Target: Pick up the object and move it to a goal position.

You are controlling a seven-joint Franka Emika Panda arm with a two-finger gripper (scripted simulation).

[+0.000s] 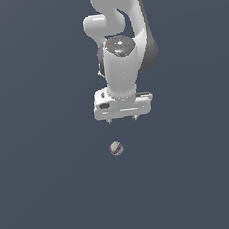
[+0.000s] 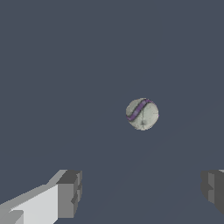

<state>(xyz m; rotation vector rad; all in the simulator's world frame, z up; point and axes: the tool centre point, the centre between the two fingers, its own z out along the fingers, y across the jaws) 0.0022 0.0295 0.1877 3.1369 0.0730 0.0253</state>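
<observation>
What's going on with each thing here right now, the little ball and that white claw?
ball: resting free on the grey surface, not held.
gripper: open, empty, clear of the ball; its fingers spread wide in the wrist view.

Ball: pale grey-beige, mottled, w/ wavy purple band across. Hand: white body, dark grey fingertips. Arm: white w/ dark grey joint sections. Surface: plain dark slate blue-grey, no pattern.
</observation>
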